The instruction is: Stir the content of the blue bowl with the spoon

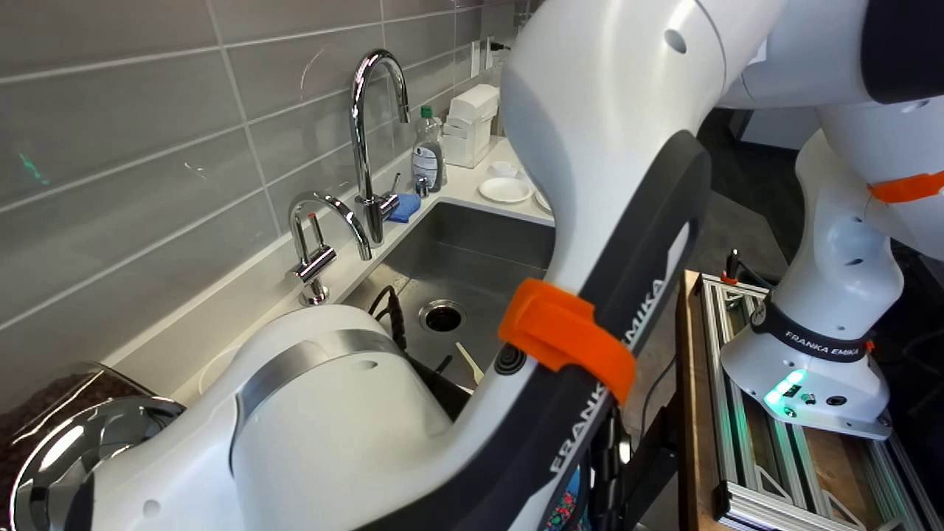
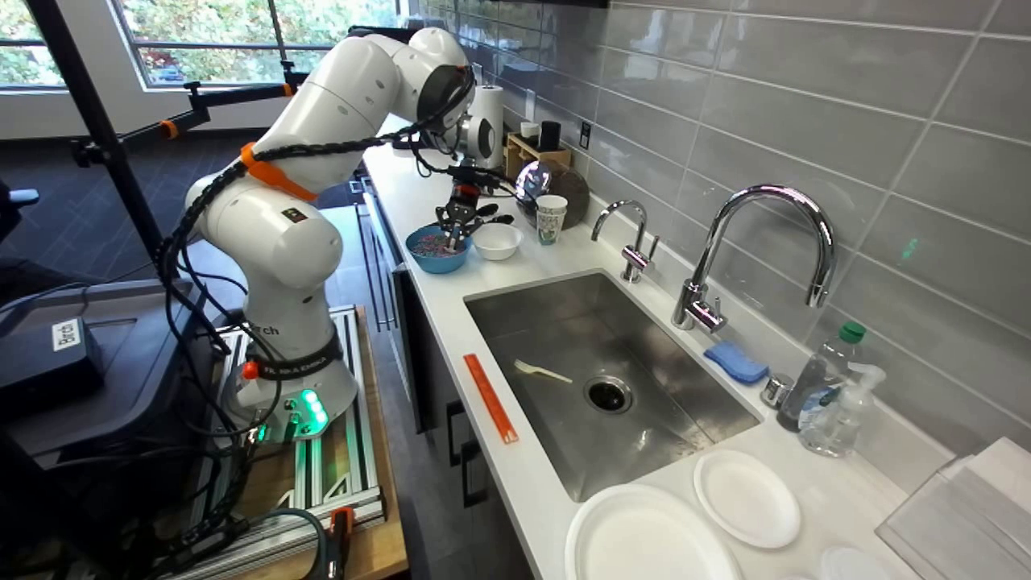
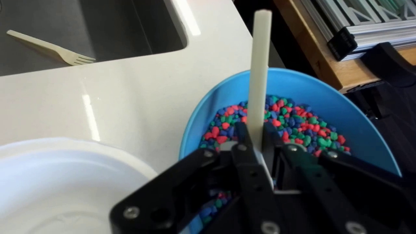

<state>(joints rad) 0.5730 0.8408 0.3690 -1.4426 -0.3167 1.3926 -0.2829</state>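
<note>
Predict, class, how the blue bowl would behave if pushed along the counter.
The blue bowl would probably slide rather than tip, being wide and low on a glossy counter. Its loose coloured pebbles may shift, though the wall rising above them should keep most inside.

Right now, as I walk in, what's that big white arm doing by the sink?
A robot arm has its gripper closed on a pale spoon at the blue bowl, which holds small multicoloured bits. The aim is to stir them, though I can't make out whether the spoon's tip is in them. A white bowl stands beside the blue one, and a fork lies in the sink.
</note>
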